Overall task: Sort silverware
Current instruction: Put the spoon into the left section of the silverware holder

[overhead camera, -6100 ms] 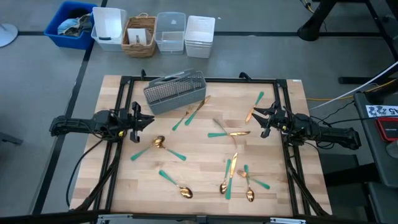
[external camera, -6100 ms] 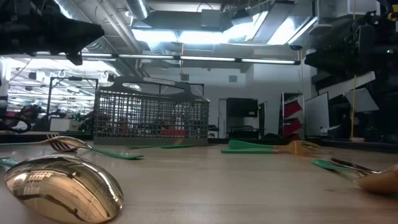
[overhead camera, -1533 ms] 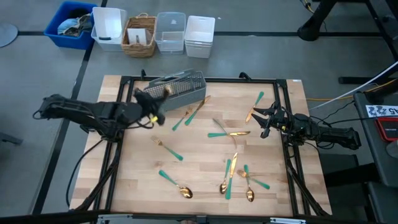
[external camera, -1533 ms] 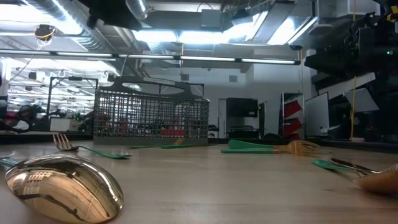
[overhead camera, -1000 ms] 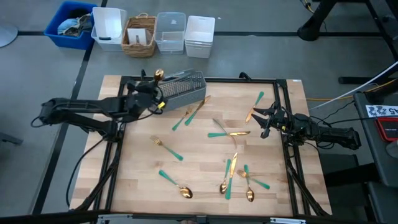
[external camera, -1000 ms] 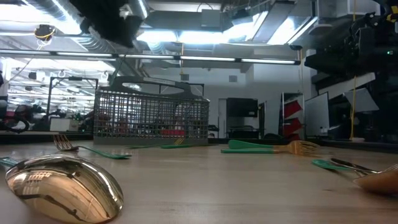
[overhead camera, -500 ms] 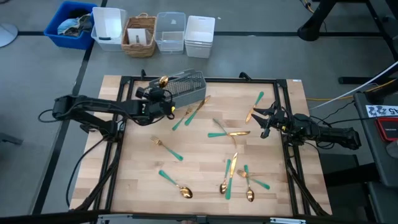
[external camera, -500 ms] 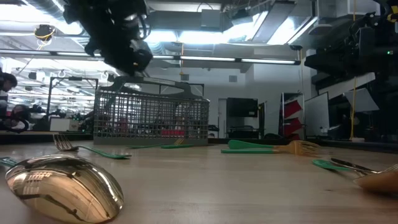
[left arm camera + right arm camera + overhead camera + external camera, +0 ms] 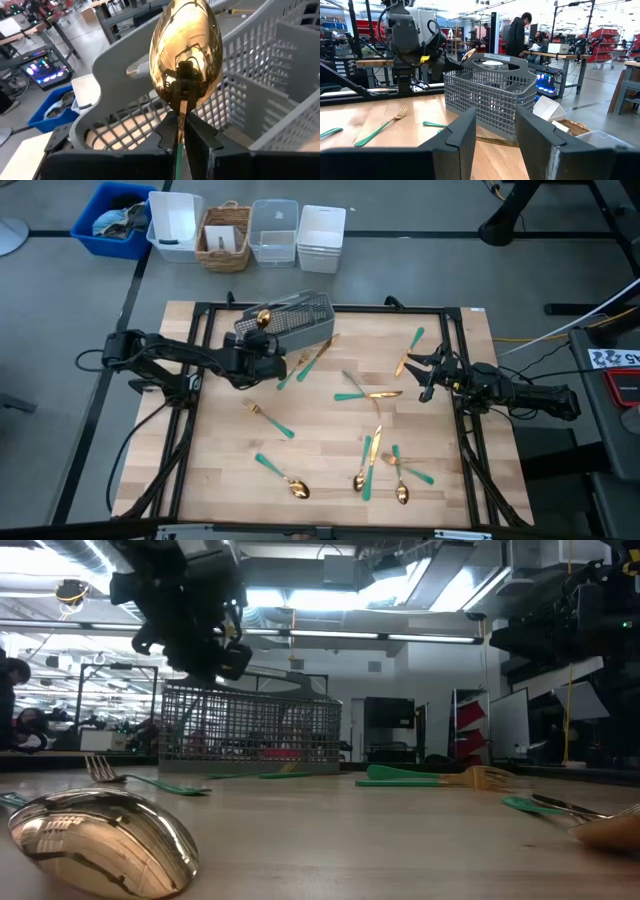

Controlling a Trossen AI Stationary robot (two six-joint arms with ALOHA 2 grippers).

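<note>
The silverware (image 9: 372, 448) lay scattered over the wooden worktop (image 9: 320, 480), save one spoon (image 9: 263, 318) that the left gripper (image 9: 268, 352) pinched by the neck, gold bowl upward, beside the left end of the grey mesh caddy (image 9: 290, 321). In the left wrist view the spoon's bowl (image 9: 186, 52) stood in front of the caddy's handle (image 9: 107, 95), with the gripper's fingers (image 9: 167, 135) pressed together on the stem just below it.

The caddy sat near the worktop's far edge, left of centre. Just beside its right end lay two pieces (image 9: 312, 361) angled toward the middle. A fork (image 9: 267, 418) lay left of centre, a spoon (image 9: 283, 477) toward the near edge, and a cluster of spoons and a knife (image 9: 382, 462) near the near-right part. Two more pieces crossed in the middle, and one more piece (image 9: 410, 350) lay toward the far-right corner.

The right gripper (image 9: 425, 372) waited by the right edge, jaws spread and holding nothing.

Bare wood lay open along the left edge and the near-left corner. Beyond the far edge several bins (image 9: 273, 232) stood on the floor.
</note>
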